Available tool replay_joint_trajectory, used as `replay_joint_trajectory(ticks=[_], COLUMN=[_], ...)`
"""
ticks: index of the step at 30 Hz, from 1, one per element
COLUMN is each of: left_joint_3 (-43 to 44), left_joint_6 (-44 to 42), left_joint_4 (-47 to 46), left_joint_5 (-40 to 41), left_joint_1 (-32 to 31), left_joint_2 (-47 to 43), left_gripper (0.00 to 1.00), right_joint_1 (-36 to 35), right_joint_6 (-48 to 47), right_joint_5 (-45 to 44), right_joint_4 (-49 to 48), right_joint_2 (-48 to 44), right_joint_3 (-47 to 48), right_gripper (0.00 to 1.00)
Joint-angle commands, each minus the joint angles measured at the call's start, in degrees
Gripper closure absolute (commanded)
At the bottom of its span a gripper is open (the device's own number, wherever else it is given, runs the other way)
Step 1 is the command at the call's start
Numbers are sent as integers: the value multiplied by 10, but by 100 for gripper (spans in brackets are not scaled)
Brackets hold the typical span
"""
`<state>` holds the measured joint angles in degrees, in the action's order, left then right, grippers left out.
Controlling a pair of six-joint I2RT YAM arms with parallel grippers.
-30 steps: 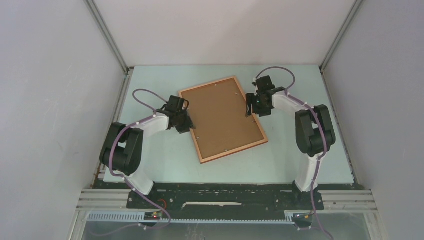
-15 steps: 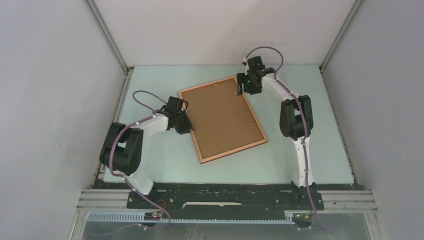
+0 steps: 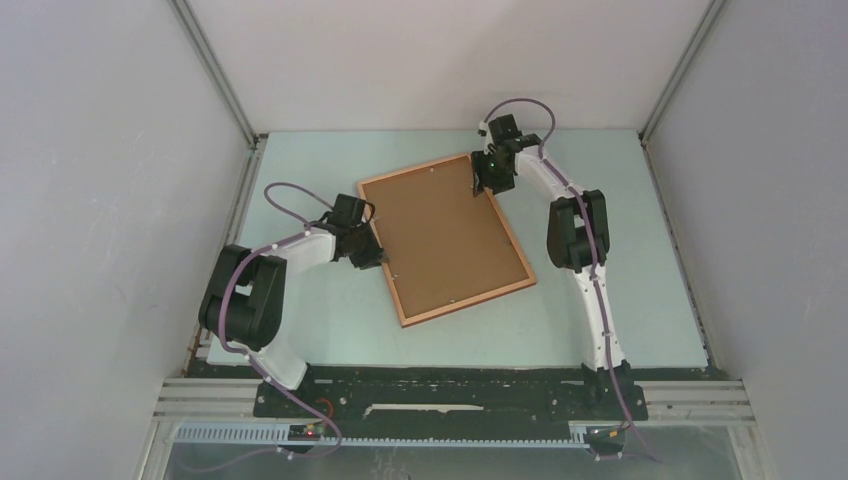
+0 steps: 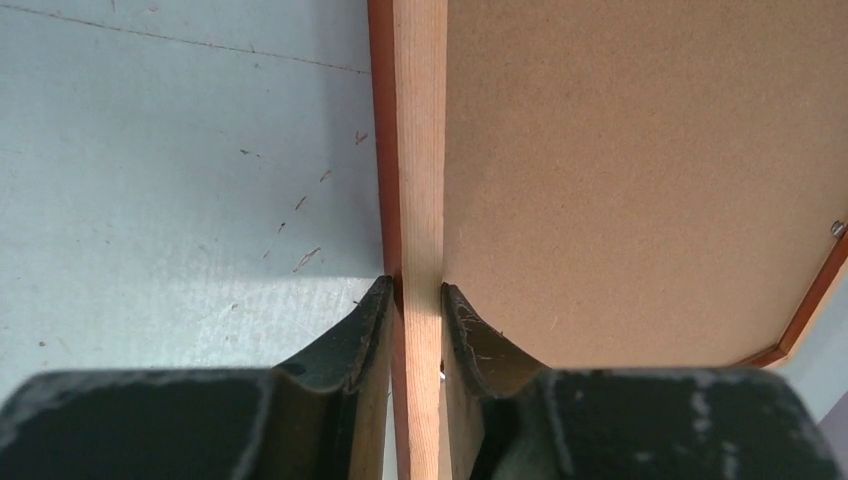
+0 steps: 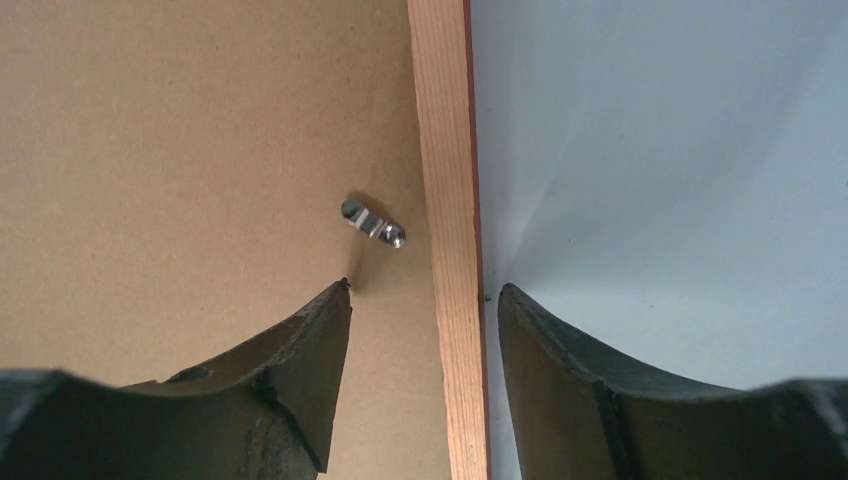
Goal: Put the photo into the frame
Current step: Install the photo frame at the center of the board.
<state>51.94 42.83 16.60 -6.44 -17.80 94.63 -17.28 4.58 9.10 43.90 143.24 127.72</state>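
The frame (image 3: 469, 304) lies face down on the table, with the brown backing board (image 3: 445, 237) filling its back. The photo is not in view. My left gripper (image 3: 380, 258) is shut on the frame's left rim; the left wrist view shows the two fingers pressed against the wooden rim (image 4: 418, 150) on either side. My right gripper (image 3: 480, 185) is open at the frame's far right corner. In the right wrist view it (image 5: 425, 288) straddles the right rim (image 5: 445, 130) without touching it, one finger over the backing board (image 5: 180, 150) and one over the table.
A small metal retaining tab (image 5: 372, 223) lies on the backing board just ahead of my right gripper's left finger. Another tab (image 4: 837, 229) shows at the far rim. The pale green table (image 3: 620, 300) is walled in by grey panels.
My right arm has swung from the middle of the frame's right rim up to its far right corner. My left gripper has closed on the left rim; the frame has not shifted.
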Motion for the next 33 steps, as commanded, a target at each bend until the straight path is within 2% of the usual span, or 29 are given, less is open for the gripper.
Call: replay_joint_trajectory(ticks=[1, 20, 26, 33], left_joint_3=[-19, -19, -20, -22], left_joint_6=[-10, -10, -9, -9], left_joint_4=[-33, -34, -36, -38], left_joint_5=[-25, -28, -29, -29], left_joint_1=[1, 1, 1, 1], left_joint_2=[-9, -8, -9, -10], left_gripper=[91, 94, 94, 94], right_joint_1=[-3, -6, -5, -1], right_joint_6=[-6, 17, 36, 70], right_joint_5=[-15, -28, -33, -48], right_joint_4=[17, 2, -9, -4], right_joint_2=[24, 67, 73, 82], right_joint_3=[58, 102, 104, 116], right_gripper=[37, 43, 50, 69])
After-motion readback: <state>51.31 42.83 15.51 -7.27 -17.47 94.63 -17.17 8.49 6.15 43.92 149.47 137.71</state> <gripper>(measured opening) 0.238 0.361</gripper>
